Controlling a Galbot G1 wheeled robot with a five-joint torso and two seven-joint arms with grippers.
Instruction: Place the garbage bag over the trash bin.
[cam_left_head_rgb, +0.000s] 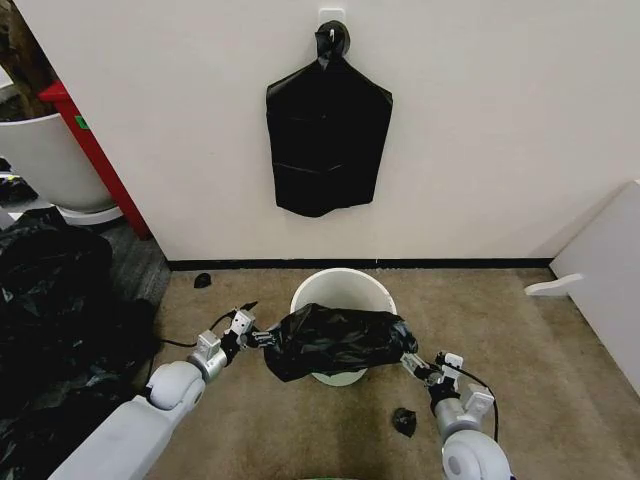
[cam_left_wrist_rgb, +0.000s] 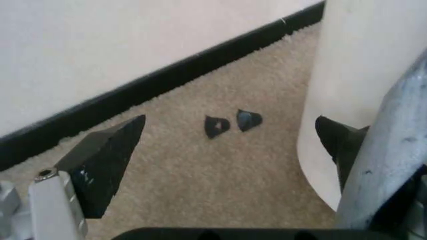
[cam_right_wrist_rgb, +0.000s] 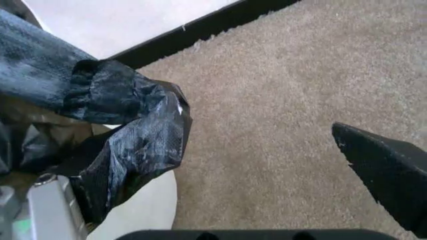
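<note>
Our left gripper (cam_left_head_rgb: 262, 338) and right gripper (cam_left_head_rgb: 408, 362) each touch an end of the garbage bag (cam_left_head_rgb: 335, 340), fingers spread wide in both wrist views. The bag lies stretched between them, long axis 9 to 3 o'clock, draped over the near rim of the trash bin (cam_left_head_rgb: 343, 287). A black scrap (cam_left_head_rgb: 404, 421) lies on the carpet (cam_left_head_rgb: 520, 350) at 5 o'clock (another bag (cam_left_head_rgb: 328, 130) hangs on the wall at 12).

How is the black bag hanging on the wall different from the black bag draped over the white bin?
The wall bag hangs flat and smooth from a knotted top on a hook; the garbage bag lies crumpled and wrinkled across the near rim of the trash bin. The wall bag is untouched, while the garbage bag sits between the left pincer and right pincer. Both are glossy black plastic.
</note>
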